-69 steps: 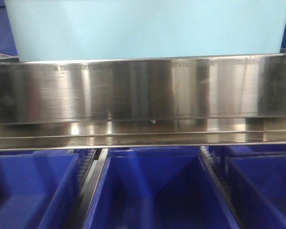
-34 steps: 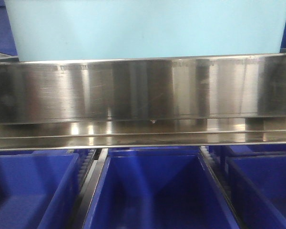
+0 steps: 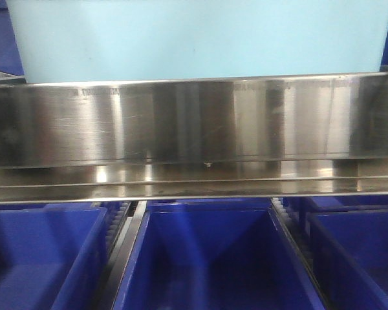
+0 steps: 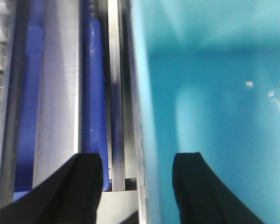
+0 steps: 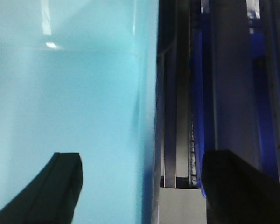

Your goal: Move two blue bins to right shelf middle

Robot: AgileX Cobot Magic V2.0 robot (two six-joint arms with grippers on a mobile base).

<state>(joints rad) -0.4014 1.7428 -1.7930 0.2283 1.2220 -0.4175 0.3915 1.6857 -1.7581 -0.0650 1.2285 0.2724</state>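
One pale sky-blue bin (image 3: 194, 39) stands on the right shelf middle, just behind its shiny steel front rail (image 3: 194, 123). In the left wrist view my left gripper (image 4: 137, 179) is open and straddles the bin's left wall. One finger is inside the bin (image 4: 214, 93) and the other is outside. In the right wrist view my right gripper (image 5: 142, 182) is open in the same way across the right wall of the bin (image 5: 70, 84). Neither pair of fingers presses on the wall.
Three dark blue bins (image 3: 207, 258) (image 3: 39, 258) (image 3: 362, 252) sit side by side on the level below. Steel rails (image 4: 60, 93) and a dark blue bin edge (image 4: 91, 93) run close outside the left gripper, and a dark blue bin edge (image 5: 198, 116) runs outside the right gripper.
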